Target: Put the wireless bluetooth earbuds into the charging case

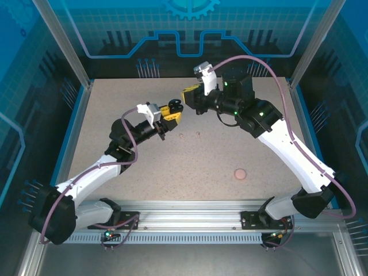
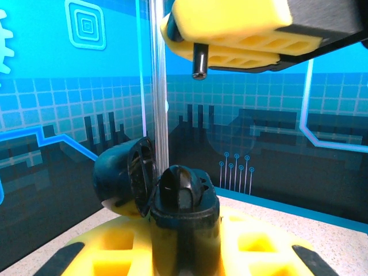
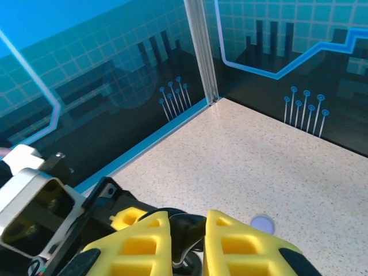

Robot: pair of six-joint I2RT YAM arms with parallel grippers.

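Note:
My left gripper (image 1: 171, 113) is shut on an open black charging case (image 2: 184, 221), held upright above the table with its lid (image 2: 122, 178) swung to the left. One black earbud (image 2: 178, 188) sits in the case. Just above it my right gripper (image 1: 188, 95) is shut on a second black earbud (image 3: 194, 229); its stem (image 2: 199, 62) points down from between the yellow fingers (image 2: 230, 23) toward the case. Two pale pink earbuds (image 1: 181, 136) (image 1: 198, 134) lie loose on the table.
A round pink case (image 1: 240, 173) lies closed on the table at the right front. A small lavender round case (image 3: 263, 223) lies on the table beyond my right fingers. Blue walls and metal posts (image 1: 63, 46) ring the table.

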